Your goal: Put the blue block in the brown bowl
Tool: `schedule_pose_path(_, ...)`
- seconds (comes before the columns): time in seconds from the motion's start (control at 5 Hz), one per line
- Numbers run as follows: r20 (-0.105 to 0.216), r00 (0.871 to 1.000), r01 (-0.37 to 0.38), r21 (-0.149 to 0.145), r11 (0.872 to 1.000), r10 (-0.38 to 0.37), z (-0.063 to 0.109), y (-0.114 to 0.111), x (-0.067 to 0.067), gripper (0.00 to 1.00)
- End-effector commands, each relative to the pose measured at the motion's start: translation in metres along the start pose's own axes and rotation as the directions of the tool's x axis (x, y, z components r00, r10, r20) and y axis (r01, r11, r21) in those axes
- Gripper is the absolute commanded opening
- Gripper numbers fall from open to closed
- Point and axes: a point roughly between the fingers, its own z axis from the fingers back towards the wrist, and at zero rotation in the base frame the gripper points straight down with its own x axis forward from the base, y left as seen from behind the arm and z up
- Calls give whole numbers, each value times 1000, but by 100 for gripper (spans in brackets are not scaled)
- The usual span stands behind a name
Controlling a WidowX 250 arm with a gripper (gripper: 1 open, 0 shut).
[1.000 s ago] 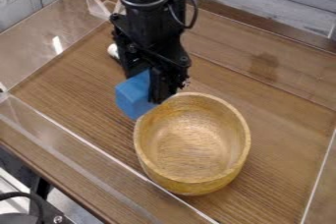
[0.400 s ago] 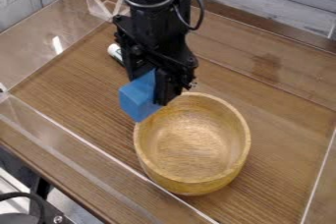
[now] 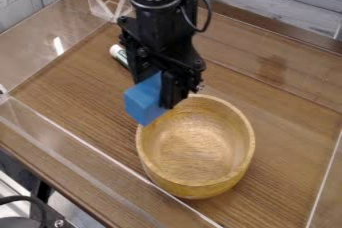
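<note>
The blue block (image 3: pixel 142 102) hangs in the air just over the far-left rim of the brown bowl (image 3: pixel 198 145). My gripper (image 3: pixel 155 92) points straight down and is shut on the blue block, with one black finger against its right face; the other finger is hidden behind the block. The bowl is a wide light-wood dish with nothing inside it, standing on the wooden table in front of and to the right of the gripper.
Clear plastic walls (image 3: pixel 80 137) ring the wooden tabletop (image 3: pixel 281 82). A green and white object (image 3: pixel 118 52) lies behind the arm, mostly hidden by it.
The gripper has drifted slightly right and toward the bowl with the blue block still in it, so the block now sits nearer the bowl's rim.
</note>
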Motion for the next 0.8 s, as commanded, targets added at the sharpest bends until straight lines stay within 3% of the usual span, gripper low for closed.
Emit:
schedule_pose_path(0.0, 71, 997, -11, 7, 1000, 11, 15, -2, 10, 0)
schedule_pose_path(0.6, 75, 997, -29, -2, 1000, 30, 10, -7, 9, 0)
